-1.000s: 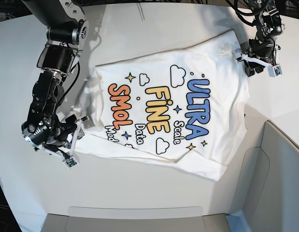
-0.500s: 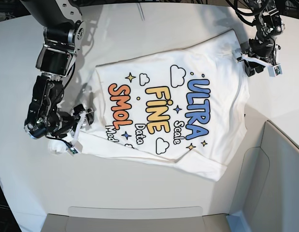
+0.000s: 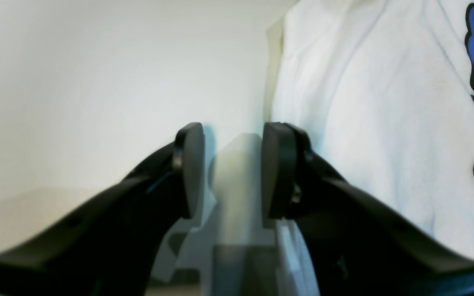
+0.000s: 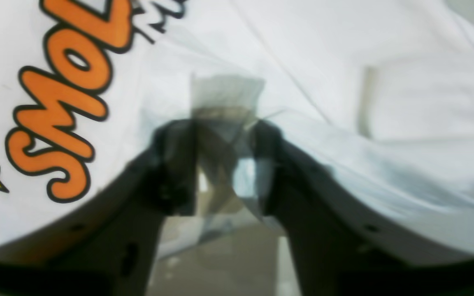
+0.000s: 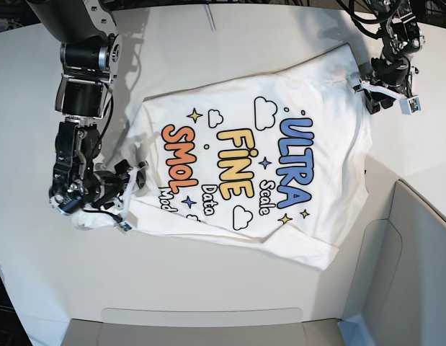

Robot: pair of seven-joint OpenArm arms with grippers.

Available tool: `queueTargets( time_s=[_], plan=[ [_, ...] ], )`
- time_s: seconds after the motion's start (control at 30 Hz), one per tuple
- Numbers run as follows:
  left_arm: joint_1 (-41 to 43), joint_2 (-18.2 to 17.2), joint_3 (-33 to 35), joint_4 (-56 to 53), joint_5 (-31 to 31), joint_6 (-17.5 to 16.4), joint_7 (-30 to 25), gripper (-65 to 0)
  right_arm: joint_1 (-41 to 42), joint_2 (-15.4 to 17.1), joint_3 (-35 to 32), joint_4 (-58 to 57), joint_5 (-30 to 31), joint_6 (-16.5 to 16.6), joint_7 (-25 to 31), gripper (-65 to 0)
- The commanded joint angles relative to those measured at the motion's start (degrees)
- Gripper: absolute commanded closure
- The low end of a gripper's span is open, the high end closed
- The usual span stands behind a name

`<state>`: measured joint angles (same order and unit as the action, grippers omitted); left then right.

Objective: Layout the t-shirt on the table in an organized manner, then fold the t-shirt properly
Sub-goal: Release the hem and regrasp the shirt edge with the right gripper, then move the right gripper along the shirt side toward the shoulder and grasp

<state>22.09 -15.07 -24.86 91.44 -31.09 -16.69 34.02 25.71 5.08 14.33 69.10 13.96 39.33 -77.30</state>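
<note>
The white t-shirt (image 5: 251,166) lies print side up on the white table (image 5: 208,281), turned at an angle, with some wrinkles at its lower edge. My right gripper (image 5: 134,186) is low at the shirt's left sleeve edge. In the right wrist view, the right gripper (image 4: 220,164) is blurred, its jaws partly apart over the shirt's (image 4: 303,61) fabric beside the orange lettering. My left gripper (image 5: 372,97) is at the shirt's far right corner. In the left wrist view, the left gripper (image 3: 233,172) is open, one finger (image 3: 278,172) in line with the shirt's (image 3: 385,102) edge, over bare table (image 3: 97,82).
Grey bin-like panels stand along the near edge (image 5: 201,321) and at the right (image 5: 417,252), close to the shirt's lower right corner. The right arm's links (image 5: 82,94) hang over the table's left side.
My right gripper has slid right and inward onto the shirt's left sleeve edge, and its jaws have narrowed. The left gripper and the shirt's body have not moved.
</note>
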Motion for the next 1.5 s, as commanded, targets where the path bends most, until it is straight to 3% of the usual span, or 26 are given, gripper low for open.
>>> queueTargets(
  time_s=[0.0, 0.1, 0.37, 0.7, 0.83, 1.07, 1.23, 1.37, 1.47],
  plan=[
    [0.46, -0.53, -0.24, 0.56, 0.28, 0.2, 0.66, -23.4, 1.76, 0.15, -1.62, 1.01, 0.95, 0.67, 0.86, -12.4],
    [0.46, -0.53, -0.24, 0.56, 0.28, 0.2, 0.66, -23.4, 1.67, -0.03, -3.56, 1.36, 0.86, 0.67, 0.42, 0.0],
    [0.46, -0.53, -0.24, 0.56, 0.28, 0.2, 0.66, -23.4, 0.26, 0.5, -4.17, 12.53, 0.86, 0.67, -2.7, 0.0],
    [0.2, -0.53, -0.06, 0.56, 0.28, 0.2, 0.66, -23.4, -11.78, 0.41, -4.35, 35.21, 0.68, 0.67, -2.7, 0.0],
    [0.11, -0.53, 0.2, 0.56, 0.28, 0.2, 0.66, -23.4, -12.22, -2.4, 7.61, 35.47, 3.06, 0.67, -2.7, 0.0],
    [0.29, -0.53, 0.29, 0.56, 0.28, 0.2, 0.66, -23.4, -13.63, -2.05, 14.29, 35.65, 4.11, 0.67, -2.7, 0.0],
    [0.38, -0.53, 0.29, 0.56, 0.28, 0.2, 0.66, -23.4, -16.44, -1.61, 14.29, 35.56, 4.11, 0.67, -2.7, 0.0],
    [0.2, -0.53, 0.29, 0.56, 0.28, 0.2, 0.66, -23.4, -17.23, -1.7, 14.29, 35.56, 4.11, 0.67, -2.7, -14.9],
    [0.2, -0.53, 0.29, 0.56, 0.28, 0.2, 0.66, -23.4, -17.06, -1.7, 14.38, 35.56, 4.2, 0.67, -2.7, -20.4]
  ],
)
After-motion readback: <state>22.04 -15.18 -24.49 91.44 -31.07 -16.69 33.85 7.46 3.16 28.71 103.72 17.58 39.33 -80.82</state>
